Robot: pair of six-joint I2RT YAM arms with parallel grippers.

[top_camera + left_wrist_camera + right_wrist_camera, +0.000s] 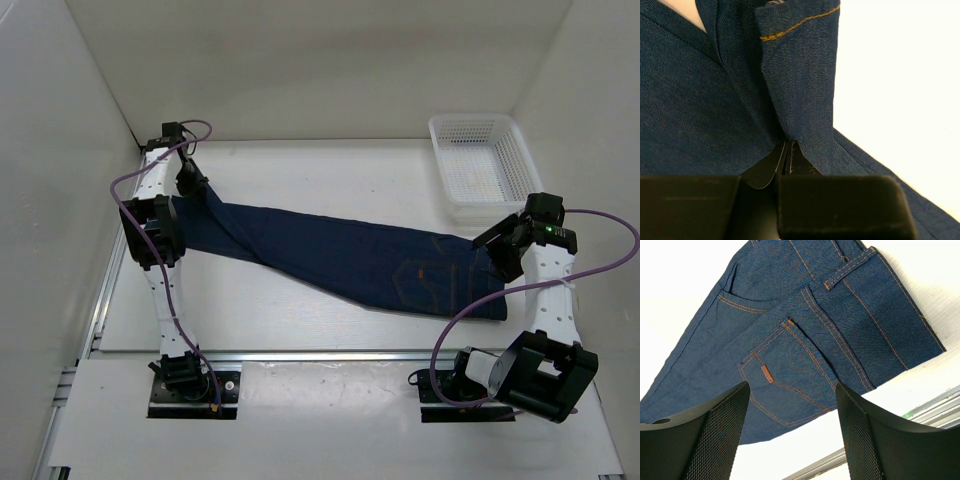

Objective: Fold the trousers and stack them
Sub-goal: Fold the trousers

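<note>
The dark navy trousers [330,255] lie stretched across the white table, waist end at the right, leg ends at the far left. My left gripper [190,178] is shut on the leg hem and holds it lifted off the table; the left wrist view shows the cloth [790,90] pinched between the closed fingers, with orange hem stitching above. My right gripper [505,250] is open and hovers well above the waist end. The right wrist view shows the back pocket [785,375] with its orange label between the spread fingers [715,435].
A white mesh basket [483,165] stands at the back right, close to the right arm. White walls enclose the table at left, back and right. A metal rail [320,352] runs along the near edge.
</note>
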